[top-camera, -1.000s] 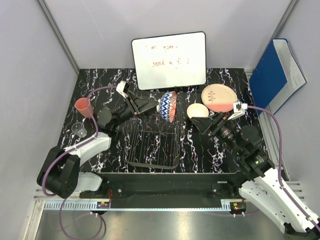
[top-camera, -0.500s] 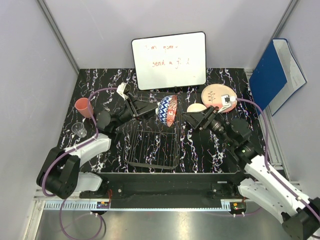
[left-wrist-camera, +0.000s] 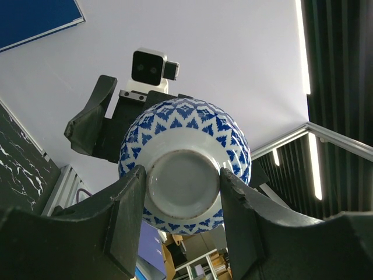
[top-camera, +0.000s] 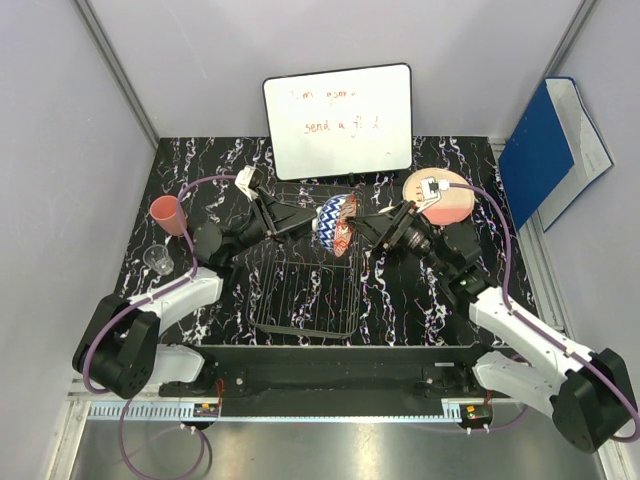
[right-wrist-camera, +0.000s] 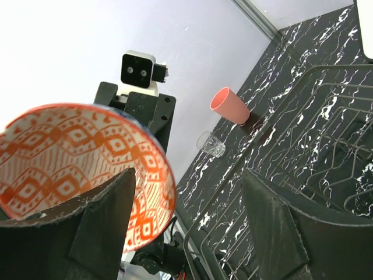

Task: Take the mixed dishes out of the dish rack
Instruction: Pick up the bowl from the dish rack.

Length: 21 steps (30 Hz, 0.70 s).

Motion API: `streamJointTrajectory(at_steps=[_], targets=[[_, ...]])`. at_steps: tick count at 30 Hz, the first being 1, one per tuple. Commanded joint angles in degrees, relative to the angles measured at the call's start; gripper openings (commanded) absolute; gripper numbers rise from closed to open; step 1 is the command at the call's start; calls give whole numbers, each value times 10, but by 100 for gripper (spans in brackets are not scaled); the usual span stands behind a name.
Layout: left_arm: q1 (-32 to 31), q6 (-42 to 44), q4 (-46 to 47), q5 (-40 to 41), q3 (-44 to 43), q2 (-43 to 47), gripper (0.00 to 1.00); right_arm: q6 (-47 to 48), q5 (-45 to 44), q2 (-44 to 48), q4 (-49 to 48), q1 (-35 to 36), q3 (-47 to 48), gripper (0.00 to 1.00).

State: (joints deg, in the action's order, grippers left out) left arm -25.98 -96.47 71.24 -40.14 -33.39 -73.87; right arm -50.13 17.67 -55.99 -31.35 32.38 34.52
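Blue-and-white patterned bowl (top-camera: 336, 222): chevron outside, orange diamond lining, tipped on edge above the far end of the dish rack (top-camera: 300, 292). Left fingers (left-wrist-camera: 125, 221): part spread, clamped on its white foot. Right fingers (right-wrist-camera: 274, 221): wide, straddling its rim; contact unclear.

White whiteboard (top-camera: 338, 120) standing upright, with two lines of faint red handwriting; only the words "send a" on the lower line can be read.
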Motion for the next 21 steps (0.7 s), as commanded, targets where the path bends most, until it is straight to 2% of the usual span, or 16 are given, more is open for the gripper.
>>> streamJointTrajectory(at_steps=[1,6,9,10,13,16,17,21], targets=[[-6,-4,193,3,-12,13,0,-8,23,-31,-77,5,34,79],[-9,-4,193,2,-10,10,0,-26,39,-74,-127,5,44,71],[-10,-5,194,2,-10,8,0,-41,52,-92,-155,4,45,59],[-10,-5,194,2,-9,8,0,-44,54,-98,-161,4,44,49],[-11,-6,195,2,-9,5,0,-49,66,-105,-176,4,44,36],[-11,-7,198,2,-9,1,0,-49,75,-102,-176,4,46,3],[-11,-7,199,2,-9,0,0,-48,76,-101,-173,4,47,0],[-11,-11,207,4,-11,-10,0,-41,86,-90,-157,4,49,0]])
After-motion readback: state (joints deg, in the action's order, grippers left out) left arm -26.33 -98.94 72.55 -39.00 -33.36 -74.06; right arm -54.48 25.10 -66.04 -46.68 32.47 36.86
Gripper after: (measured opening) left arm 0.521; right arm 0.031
